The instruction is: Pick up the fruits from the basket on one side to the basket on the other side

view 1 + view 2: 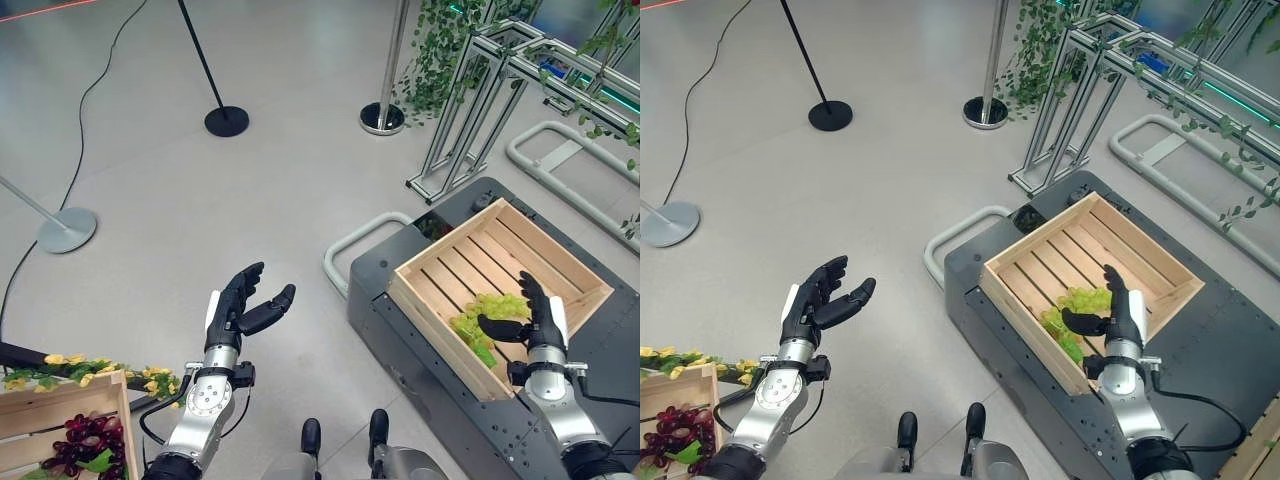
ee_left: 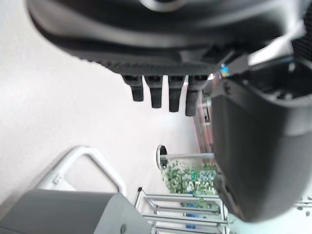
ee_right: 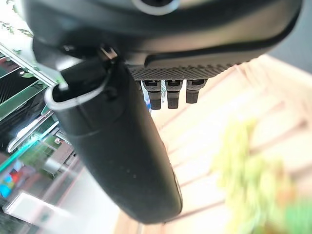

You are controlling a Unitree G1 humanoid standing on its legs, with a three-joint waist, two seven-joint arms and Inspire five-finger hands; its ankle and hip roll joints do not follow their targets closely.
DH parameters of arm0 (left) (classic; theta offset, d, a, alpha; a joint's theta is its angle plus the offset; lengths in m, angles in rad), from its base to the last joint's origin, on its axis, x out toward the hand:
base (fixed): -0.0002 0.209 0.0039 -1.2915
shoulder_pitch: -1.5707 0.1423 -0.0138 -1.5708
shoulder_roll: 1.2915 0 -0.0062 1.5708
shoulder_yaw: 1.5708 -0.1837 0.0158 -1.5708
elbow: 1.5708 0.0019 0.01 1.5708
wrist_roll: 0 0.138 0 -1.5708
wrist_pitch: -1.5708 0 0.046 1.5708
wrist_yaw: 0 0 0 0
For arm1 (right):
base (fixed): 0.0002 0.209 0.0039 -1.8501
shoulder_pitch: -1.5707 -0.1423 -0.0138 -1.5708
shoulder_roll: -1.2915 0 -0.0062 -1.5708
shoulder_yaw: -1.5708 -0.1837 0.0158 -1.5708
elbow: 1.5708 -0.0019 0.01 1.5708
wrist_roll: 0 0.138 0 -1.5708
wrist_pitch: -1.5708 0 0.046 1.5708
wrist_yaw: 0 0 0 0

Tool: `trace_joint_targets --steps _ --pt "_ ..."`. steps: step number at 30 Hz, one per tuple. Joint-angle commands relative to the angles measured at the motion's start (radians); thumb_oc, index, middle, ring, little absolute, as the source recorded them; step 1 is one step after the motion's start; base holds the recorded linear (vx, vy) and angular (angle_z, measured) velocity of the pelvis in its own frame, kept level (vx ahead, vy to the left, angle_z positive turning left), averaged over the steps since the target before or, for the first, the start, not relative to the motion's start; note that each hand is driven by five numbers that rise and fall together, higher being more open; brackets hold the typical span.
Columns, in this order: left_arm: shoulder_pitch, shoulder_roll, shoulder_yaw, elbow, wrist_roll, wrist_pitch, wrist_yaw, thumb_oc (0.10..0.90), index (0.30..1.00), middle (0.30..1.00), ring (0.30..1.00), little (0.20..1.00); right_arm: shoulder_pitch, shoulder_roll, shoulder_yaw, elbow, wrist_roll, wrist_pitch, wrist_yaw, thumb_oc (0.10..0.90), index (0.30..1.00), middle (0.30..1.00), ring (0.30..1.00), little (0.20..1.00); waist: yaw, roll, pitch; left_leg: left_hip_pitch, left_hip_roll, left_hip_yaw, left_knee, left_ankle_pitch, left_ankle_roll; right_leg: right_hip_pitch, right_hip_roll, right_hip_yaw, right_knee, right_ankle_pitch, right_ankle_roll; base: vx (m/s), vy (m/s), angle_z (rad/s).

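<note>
A bunch of green grapes (image 1: 487,316) lies on the slats of the wooden crate (image 1: 440,262) at the right, on a grey cart. My right hand (image 1: 541,317) hovers over the crate's near corner beside the grapes, fingers straight and open, holding nothing; the grapes (image 3: 248,175) show blurred past it in the right wrist view. My left hand (image 1: 240,305) is raised over the floor at the left, open and empty. A second wooden crate (image 1: 60,410) at the lower left holds dark red grapes (image 1: 85,437), with yellow-flowered leaves along its rim.
The grey cart (image 1: 400,340) has a white tubular bumper (image 1: 350,245). Stanchion bases (image 1: 226,121) (image 1: 66,229) (image 1: 381,118) stand on the floor. An aluminium frame with hanging vines (image 1: 480,90) is at the back right.
</note>
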Motion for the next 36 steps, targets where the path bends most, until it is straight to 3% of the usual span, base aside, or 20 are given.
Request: trace_joint_targets --steps 1,5,9,12,16,21,26,36 --pt "-0.115 0.049 0.021 -0.099 -0.021 -0.061 -0.014 0.800 0.900 0.900 0.900 0.900 -0.144 -0.126 -0.042 -0.034 -0.136 0.027 -0.088 0.800 0.900 0.900 0.900 0.900 0.025 -0.021 -0.021 -0.068 -0.020 -0.004 0.075 -0.042 -0.012 0.004 -0.044 -0.006 0.105 -0.029 0.033 -0.04 -0.085 0.00" --pt "-0.146 0.089 0.007 -0.152 -0.050 -0.062 -0.022 0.800 0.900 0.900 0.900 0.900 -0.250 -0.230 0.029 0.007 -0.175 0.112 -0.116 0.800 0.900 0.900 0.900 0.900 0.042 -0.024 0.027 -0.112 -0.018 -0.010 0.097 -0.043 -0.013 -0.019 -0.046 -0.018 0.109 -0.028 0.034 -0.08 -0.088 0.03" --pt "-0.185 0.111 -0.013 -0.160 -0.064 -0.078 -0.023 0.800 0.900 0.900 0.900 0.900 -0.350 -0.312 0.089 0.074 -0.251 0.152 -0.119 0.800 0.900 0.900 0.900 0.900 0.052 -0.020 0.070 -0.164 -0.024 -0.017 0.134 -0.048 -0.013 -0.053 -0.047 -0.028 0.125 -0.032 0.033 -0.12 -0.066 0.06" --pt "-0.207 0.128 -0.036 -0.165 -0.079 -0.092 -0.021 0.800 0.900 0.900 0.900 0.900 -0.434 -0.400 0.193 0.133 -0.346 0.200 -0.060 0.800 0.900 0.900 0.900 0.900 0.063 -0.021 0.107 -0.207 -0.029 -0.018 0.182 -0.055 -0.015 -0.072 -0.051 -0.038 0.132 -0.032 0.030 -0.10 -0.058 0.19" --pt "-0.219 0.144 -0.062 -0.172 -0.094 -0.105 -0.023 0.800 0.900 0.900 0.900 0.900 -0.513 -0.442 0.322 0.213 -0.405 0.216 0.004 0.800 0.900 0.900 0.900 0.900 0.077 -0.025 0.136 -0.234 -0.032 -0.017 0.215 -0.063 -0.014 -0.078 -0.048 -0.049 0.129 -0.027 0.027 -0.04 -0.046 0.02" --pt "-0.236 0.157 -0.081 -0.173 -0.094 -0.130 -0.011 0.800 0.900 0.900 0.900 0.900 -0.586 -0.443 0.411 0.254 -0.470 0.230 0.072 0.800 0.900 0.900 0.900 0.900 0.085 -0.033 0.154 -0.250 -0.031 -0.012 0.214 -0.062 -0.015 -0.089 -0.042 -0.051 0.119 -0.022 0.028 -0.06 -0.041 0.01" --pt "-0.299 0.160 -0.107 -0.179 -0.100 -0.161 0.019 0.800 0.900 0.900 0.900 0.900 -0.688 -0.438 0.525 0.335 -0.505 0.263 0.134 0.800 0.900 0.900 0.900 0.900 0.081 -0.017 0.191 -0.308 -0.044 0.000 0.281 -0.075 -0.014 -0.147 -0.049 -0.063 0.176 -0.038 0.019 -0.11 0.036 -0.01" --pt "-0.334 0.151 -0.111 -0.183 -0.093 -0.146 0.031 0.800 0.900 0.900 0.900 0.900 -0.728 -0.426 0.547 0.393 -0.508 0.272 0.189 0.800 0.900 0.900 0.900 0.900 0.069 0.006 0.248 -0.391 -0.051 0.022 0.436 -0.126 0.010 -0.248 -0.070 -0.062 0.343 -0.081 0.008 -0.07 0.056 -0.02"
